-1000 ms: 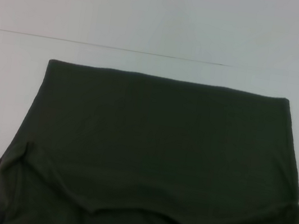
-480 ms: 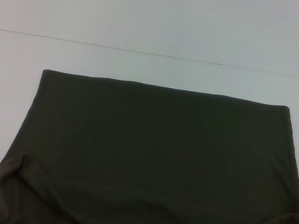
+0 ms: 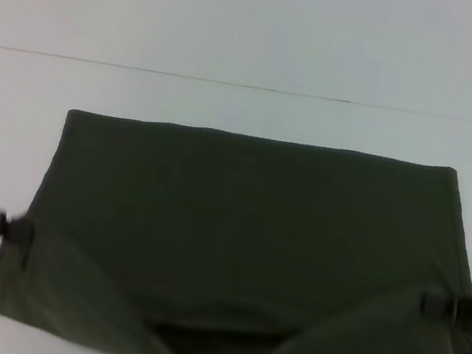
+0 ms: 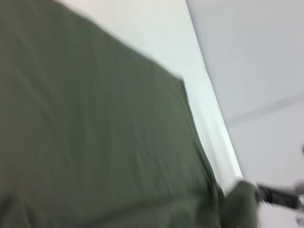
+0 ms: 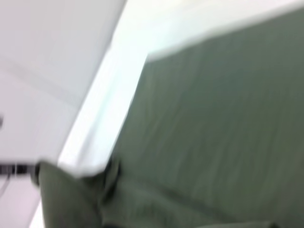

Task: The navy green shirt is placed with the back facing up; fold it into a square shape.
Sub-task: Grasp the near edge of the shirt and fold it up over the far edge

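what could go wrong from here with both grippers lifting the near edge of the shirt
1. The left gripper and right gripper each hold the navy green shirt only at a side corner, so the middle of the lifted flap sags; it may land creased.
2. If one corner slips free, the fold would likely come down skewed rather than square.
3. If the two arms travel unevenly, the flap's edge may not line up with the far fold edge on the table.

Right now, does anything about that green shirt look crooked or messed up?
Slightly. The navy green shirt has its near part raised at both sides by the left end effector and right end effector, so the middle sags into a dark pocket. The far edge lies straight on the table. No damage shows.
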Controlling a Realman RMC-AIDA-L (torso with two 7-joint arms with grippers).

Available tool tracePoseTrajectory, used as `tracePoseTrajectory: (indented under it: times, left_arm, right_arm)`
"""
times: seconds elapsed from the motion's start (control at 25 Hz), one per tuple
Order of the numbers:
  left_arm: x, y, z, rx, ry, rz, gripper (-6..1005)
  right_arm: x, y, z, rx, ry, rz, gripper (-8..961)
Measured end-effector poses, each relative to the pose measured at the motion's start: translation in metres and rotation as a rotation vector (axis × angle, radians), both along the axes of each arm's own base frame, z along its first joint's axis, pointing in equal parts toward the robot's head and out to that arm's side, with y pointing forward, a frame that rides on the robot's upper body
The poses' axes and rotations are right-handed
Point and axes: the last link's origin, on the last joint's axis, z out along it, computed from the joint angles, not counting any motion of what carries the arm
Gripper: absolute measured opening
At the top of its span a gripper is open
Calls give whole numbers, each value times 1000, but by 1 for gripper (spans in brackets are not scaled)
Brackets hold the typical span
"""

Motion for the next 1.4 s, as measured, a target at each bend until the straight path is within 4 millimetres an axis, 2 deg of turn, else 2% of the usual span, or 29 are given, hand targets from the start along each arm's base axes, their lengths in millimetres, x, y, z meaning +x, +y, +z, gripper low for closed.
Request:
tracePoseTrajectory:
  times: [0.24, 0.4, 0.44, 0.56, 0.72, 0.88, 1.08, 1.4]
  left_arm:
    - [-11, 31, -6, 202, 26, 119, 68]
    - [-13, 50, -19, 331, 25, 167, 68]
    - [-13, 54, -24, 352, 29, 169, 68]
    - [-10, 63, -38, 424, 43, 174, 68]
    - [-9, 74, -44, 536, 42, 188, 68]
    - [-5, 84, -45, 602, 53, 188, 64]
    - [0, 94, -57, 637, 102, 180, 76]
    - [0, 102, -71, 684, 187, 186, 112]
  right_arm:
    - [12, 30, -8, 219, 27, -163, 43]
    - [7, 49, -23, 305, 3, -185, 43]
    - [1, 59, -31, 337, -18, -181, 43]
    - [-2, 68, -37, 370, -53, -174, 44]
    - [-9, 84, -45, 429, -99, -172, 43]
    - [-15, 93, -42, 475, -94, -169, 44]
    - [-20, 103, -39, 537, -90, -171, 44]
    - [-20, 111, -51, 583, -169, -176, 43]
